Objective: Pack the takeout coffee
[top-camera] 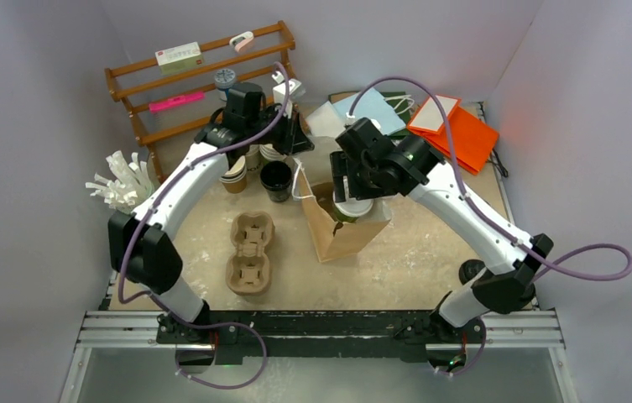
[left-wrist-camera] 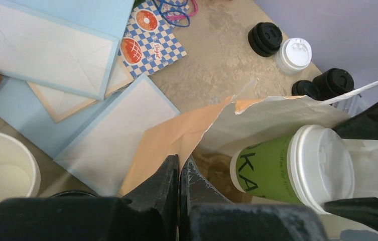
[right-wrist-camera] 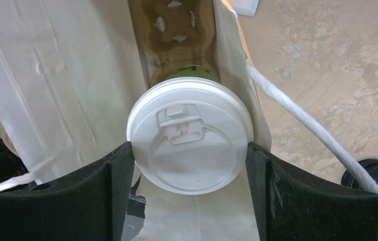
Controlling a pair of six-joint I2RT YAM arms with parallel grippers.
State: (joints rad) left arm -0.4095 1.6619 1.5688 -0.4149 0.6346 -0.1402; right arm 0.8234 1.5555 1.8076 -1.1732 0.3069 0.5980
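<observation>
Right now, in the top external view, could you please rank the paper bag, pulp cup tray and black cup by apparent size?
Largest to smallest:
1. paper bag
2. pulp cup tray
3. black cup

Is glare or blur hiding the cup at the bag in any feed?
Right wrist: white lid bright, yet its embossing reads. Left wrist: green cup sharp, near fingers soft, black. Top external: even light, right gripper covers paper bag's mouth.
</observation>
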